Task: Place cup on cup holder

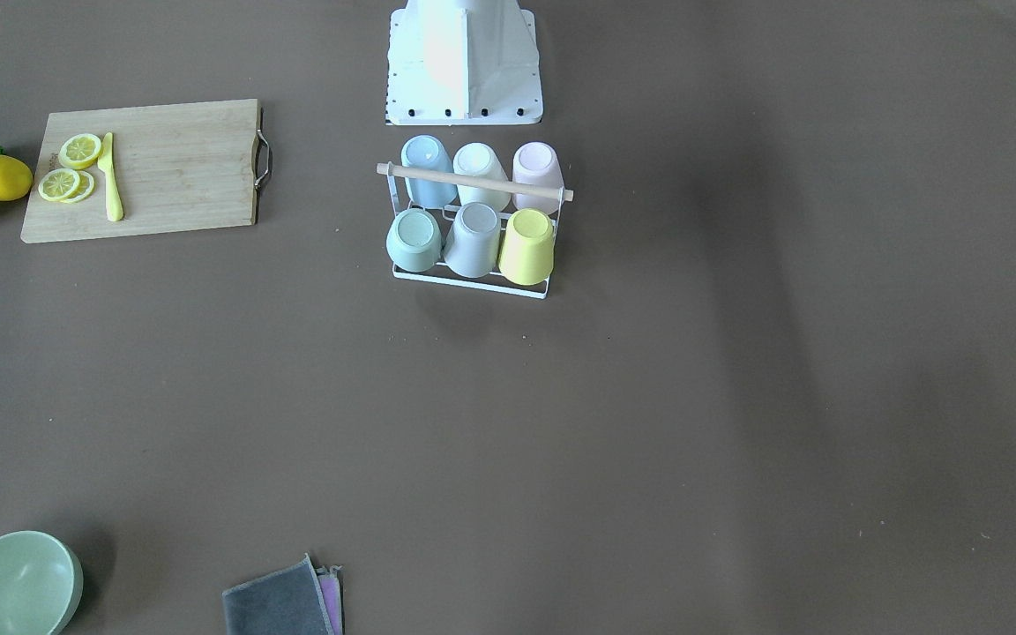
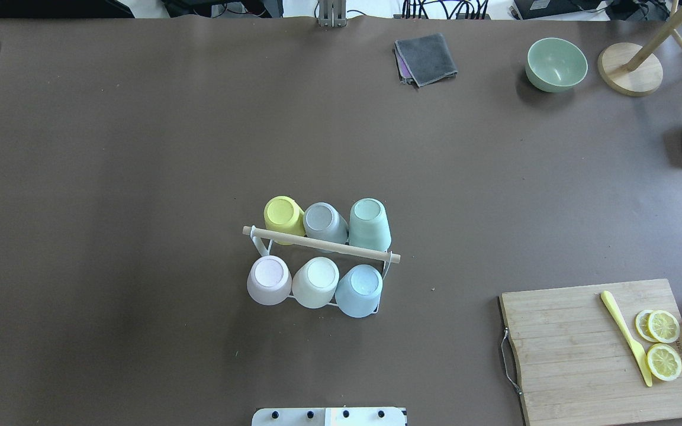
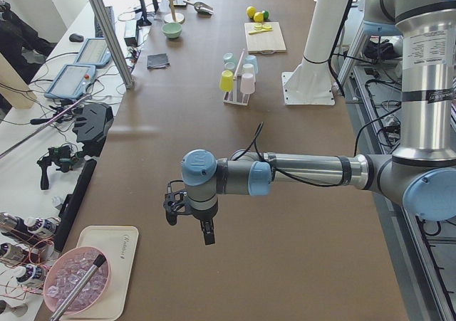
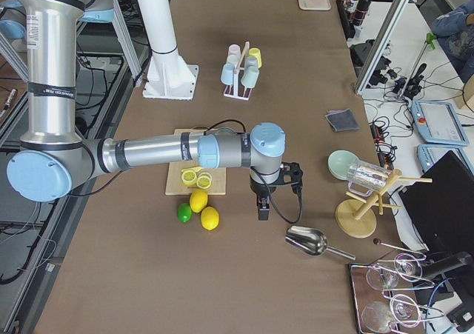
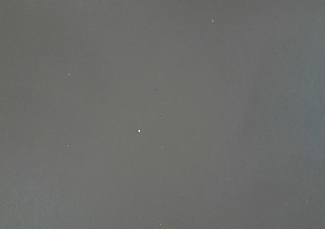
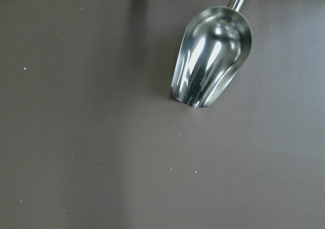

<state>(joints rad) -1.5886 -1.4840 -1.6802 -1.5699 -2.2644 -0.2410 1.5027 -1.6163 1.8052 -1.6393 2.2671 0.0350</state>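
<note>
Far left: left tool (image 3: 189, 225) hangs over bare bench (image 2: 140, 177), well apart from the rack; released or clenched, cannot tell. Mid-bench, near the robot's base: cup holder (image 2: 323, 242), upright, all six pegs carrying inverted cups. Far row yellow cup (image 2: 282, 214), grey cup (image 2: 323, 220), mint cup (image 2: 369, 222); near row pink cup (image 2: 269, 278), white cup (image 2: 316, 279), blue cup (image 2: 360, 287). Far right: right tool (image 4: 263, 214) above bench near metal scoop (image 6: 210, 56); grip cannot tell.

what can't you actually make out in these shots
- Pegs of the cup holder: hidden under the six upturned cups, every view.
- Left pincer: only in exterior left view, small; released or clenched, can't make out.
- Right pincer: same, exterior right view only.
- Metal scoop: handle cut off by the right wrist view's top edge.
</note>
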